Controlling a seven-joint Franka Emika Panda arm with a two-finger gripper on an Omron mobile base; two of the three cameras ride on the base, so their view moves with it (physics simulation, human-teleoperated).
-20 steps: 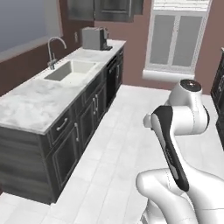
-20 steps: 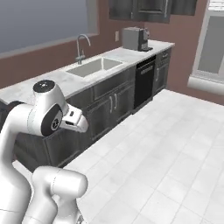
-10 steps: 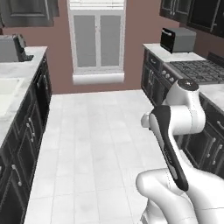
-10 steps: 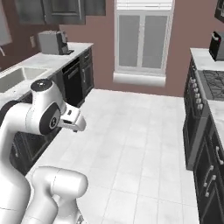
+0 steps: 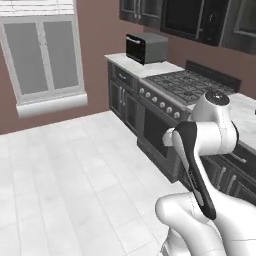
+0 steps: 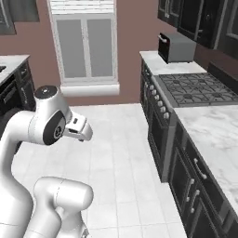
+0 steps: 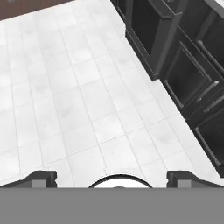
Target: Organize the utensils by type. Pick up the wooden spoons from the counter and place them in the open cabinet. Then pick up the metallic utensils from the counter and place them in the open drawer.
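Counter [image 6: 214,135] cut off at frame edge, tool [image 7: 111,178] spread over floor [image 7: 65,96]

The counter [image 6: 211,132] is white marble with grey veins and sits on dark cabinets [image 6: 193,179]. A black gas stove [image 6: 197,90] breaks it into two stretches. On the far stretch, beyond the stove, stands a dark toaster oven [image 6: 175,47]. The near stretch shows bare. In the hand view, white floor tiles [image 7: 74,100] spread ahead of the fingers [image 7: 40,177], and dark cabinet fronts [image 7: 183,65] run along beyond the other fingertip, up and to the side.
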